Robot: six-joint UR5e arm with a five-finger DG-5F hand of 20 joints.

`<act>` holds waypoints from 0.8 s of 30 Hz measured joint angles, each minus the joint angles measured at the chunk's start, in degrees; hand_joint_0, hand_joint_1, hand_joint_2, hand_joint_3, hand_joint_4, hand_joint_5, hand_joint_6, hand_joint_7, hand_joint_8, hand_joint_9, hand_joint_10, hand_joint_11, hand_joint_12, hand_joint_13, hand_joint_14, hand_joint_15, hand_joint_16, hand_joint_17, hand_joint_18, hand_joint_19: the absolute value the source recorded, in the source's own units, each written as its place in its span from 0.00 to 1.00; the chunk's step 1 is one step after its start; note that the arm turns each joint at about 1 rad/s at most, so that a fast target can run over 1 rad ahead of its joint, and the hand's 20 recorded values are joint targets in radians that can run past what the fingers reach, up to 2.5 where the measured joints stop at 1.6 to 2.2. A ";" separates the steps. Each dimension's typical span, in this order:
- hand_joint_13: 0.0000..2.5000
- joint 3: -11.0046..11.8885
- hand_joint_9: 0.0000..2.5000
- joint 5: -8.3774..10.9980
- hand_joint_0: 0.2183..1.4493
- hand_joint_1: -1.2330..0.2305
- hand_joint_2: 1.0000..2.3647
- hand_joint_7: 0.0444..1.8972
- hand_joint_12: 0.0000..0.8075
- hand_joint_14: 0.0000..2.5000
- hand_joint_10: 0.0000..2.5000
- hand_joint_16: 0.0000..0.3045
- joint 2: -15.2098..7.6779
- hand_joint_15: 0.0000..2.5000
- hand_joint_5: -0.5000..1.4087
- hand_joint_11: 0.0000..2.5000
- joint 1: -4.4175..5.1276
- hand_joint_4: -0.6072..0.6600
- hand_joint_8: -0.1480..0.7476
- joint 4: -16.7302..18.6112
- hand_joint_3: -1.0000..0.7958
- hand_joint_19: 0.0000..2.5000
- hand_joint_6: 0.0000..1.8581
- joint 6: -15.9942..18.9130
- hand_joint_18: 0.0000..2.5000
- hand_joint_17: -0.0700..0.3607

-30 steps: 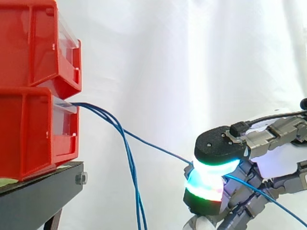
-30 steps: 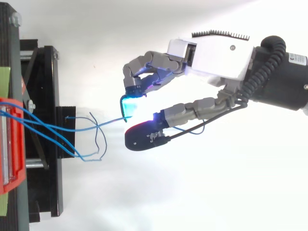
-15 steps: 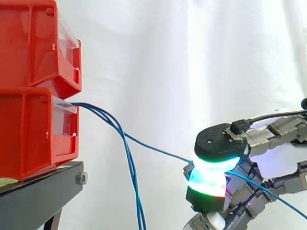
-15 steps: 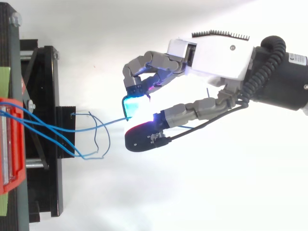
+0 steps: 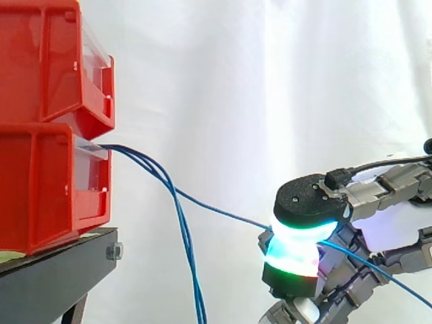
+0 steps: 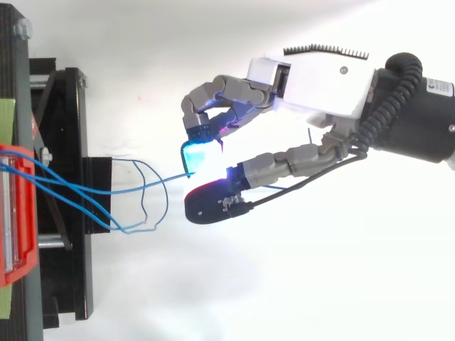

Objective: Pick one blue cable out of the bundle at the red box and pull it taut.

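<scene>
Fingers point(image 5: 307, 202) of the hand point(image 6: 320, 78) pinch one blue cable point(image 5: 223, 212) slanting down from the red box point(image 5: 40, 182)

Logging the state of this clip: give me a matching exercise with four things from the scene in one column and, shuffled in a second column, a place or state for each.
Things:
1. hand
2. gripped cable
3. loose cables
4. red boxes

Places or states:
a. runs from the boxes across to the hand
b. stacked on the black stand
c. pinching one blue cable
d. droop down from the boxes

Pairs: 1-c, 2-a, 3-d, 4-b.
</scene>
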 measured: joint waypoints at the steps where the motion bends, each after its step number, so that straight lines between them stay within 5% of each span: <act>1: 0.19 -0.01 0.46 0.00 0.31 0.28 0.02 0.71 0.54 0.00 0.01 0.21 0.00 0.04 0.19 0.52 0.00 0.64 0.56 0.00 0.48 0.08 0.45 0.00 0.20 0.49; 19: 0.16 -0.03 0.38 0.02 0.31 0.28 0.02 0.71 0.54 0.00 0.01 0.21 0.00 0.03 0.19 0.42 0.00 0.64 0.57 0.00 0.48 0.07 0.45 0.00 0.20 0.50; 24: 0.14 -0.03 0.29 0.02 0.31 0.28 0.02 0.71 0.53 0.00 0.01 0.21 0.00 0.02 0.19 0.29 0.00 0.64 0.57 0.00 0.47 0.07 0.45 0.00 0.19 0.50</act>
